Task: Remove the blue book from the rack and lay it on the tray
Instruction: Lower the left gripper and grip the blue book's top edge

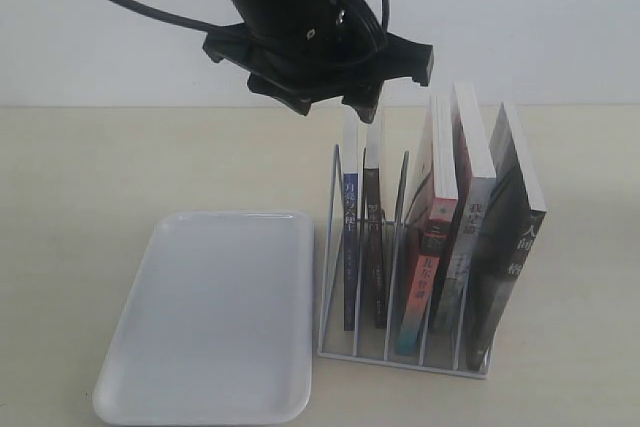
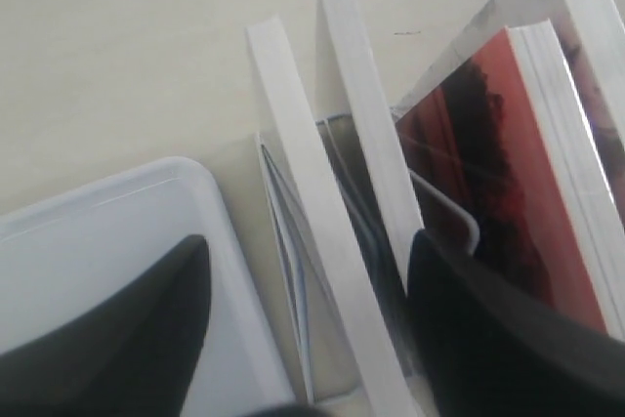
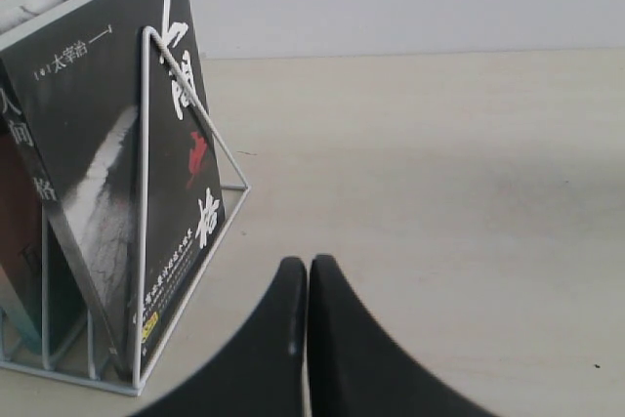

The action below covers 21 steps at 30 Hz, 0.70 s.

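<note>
The blue book stands upright in the first slot of the white wire rack, the slot nearest the tray. My left gripper hangs open just above the book's top, holding nothing. In the left wrist view the blue book's white page edge runs between the two dark fingers, with the tray's corner beside it. The tray lies flat and bare on the table. My right gripper is shut and empty, low over the table beside the rack's far end.
A brown-spined book stands right beside the blue one, and its page edge lies close to one finger. A red-covered book, a grey one and a black-covered book fill the other slots.
</note>
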Tool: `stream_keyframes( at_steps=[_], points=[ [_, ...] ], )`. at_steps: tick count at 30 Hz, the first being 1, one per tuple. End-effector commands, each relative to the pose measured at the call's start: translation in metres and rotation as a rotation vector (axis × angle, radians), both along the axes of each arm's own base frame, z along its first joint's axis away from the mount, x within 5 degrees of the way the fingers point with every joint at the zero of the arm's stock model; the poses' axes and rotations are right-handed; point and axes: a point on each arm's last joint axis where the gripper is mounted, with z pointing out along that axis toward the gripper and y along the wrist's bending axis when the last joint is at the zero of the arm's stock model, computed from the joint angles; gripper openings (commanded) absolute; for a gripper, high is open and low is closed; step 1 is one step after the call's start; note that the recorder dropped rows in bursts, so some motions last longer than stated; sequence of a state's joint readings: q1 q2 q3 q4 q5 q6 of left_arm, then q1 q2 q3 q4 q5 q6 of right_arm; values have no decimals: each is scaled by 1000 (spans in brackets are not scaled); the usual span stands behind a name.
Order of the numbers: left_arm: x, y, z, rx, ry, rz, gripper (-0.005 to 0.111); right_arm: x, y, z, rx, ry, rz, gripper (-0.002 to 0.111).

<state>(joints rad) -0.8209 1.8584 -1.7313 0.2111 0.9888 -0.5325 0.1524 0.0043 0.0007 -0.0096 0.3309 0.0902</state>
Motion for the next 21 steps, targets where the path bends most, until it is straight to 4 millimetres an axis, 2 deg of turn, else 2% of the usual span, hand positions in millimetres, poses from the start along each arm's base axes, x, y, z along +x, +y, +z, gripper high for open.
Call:
stream_keyframes(
  at_steps=[1, 8, 15, 21],
  points=[
    [1, 2, 3, 5, -11, 2, 57, 0, 0, 1, -1, -15, -3, 0],
    [2, 1, 1, 5, -5, 2, 57, 0, 0, 1, -1, -15, -3, 0],
    [7, -4, -16, 38, 26, 3, 57, 0, 0, 1, -1, -15, -3, 0],
    [8, -5, -20, 46, 33, 3, 57, 0, 0, 1, -1, -15, -3, 0]
  ],
)
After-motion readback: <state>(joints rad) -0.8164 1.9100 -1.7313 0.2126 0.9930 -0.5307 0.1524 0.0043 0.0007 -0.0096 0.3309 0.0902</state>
